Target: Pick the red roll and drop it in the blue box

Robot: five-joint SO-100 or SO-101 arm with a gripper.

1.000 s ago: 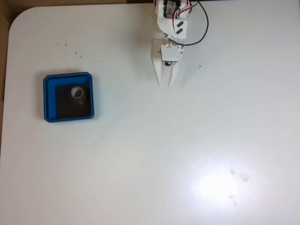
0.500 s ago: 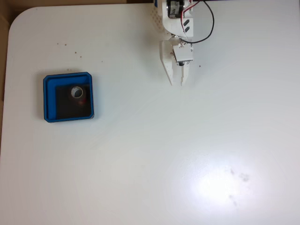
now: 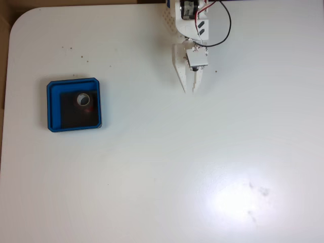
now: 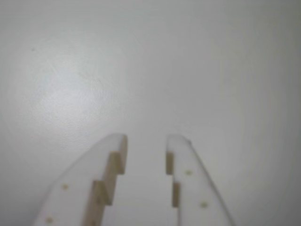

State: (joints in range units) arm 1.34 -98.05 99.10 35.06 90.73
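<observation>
Fixed view: red roll [image 3: 83, 100] sits on the black floor of the blue box [image 3: 49, 106], a bit above centre, core facing up, a sliver of red showing at its lower right. Not touching any wall as far as I can tell. Judging by that, the drop is done.

Handling, as a guess: small tape roll, so light, fairly stiff, hollow core. Outer side probably smooth but not slick. If a re-grasp were needed, pinch across the outer diameter, or put one finger down the core and one outside. Nothing fragile about it.

Box is on the left side of the white table [image 3: 162, 177], well apart from the arm.

Gripper [image 3: 189, 91] is at top centre, tips pointing down the picture, over bare table. Wrist view: gripper [image 4: 146, 141] holds nothing, fingers [image 4: 110, 165] parted by a narrow gap, only blank table surface between and beyond them.

Black cable [image 3: 225, 30] loops off the wrist, clear of everything.
</observation>
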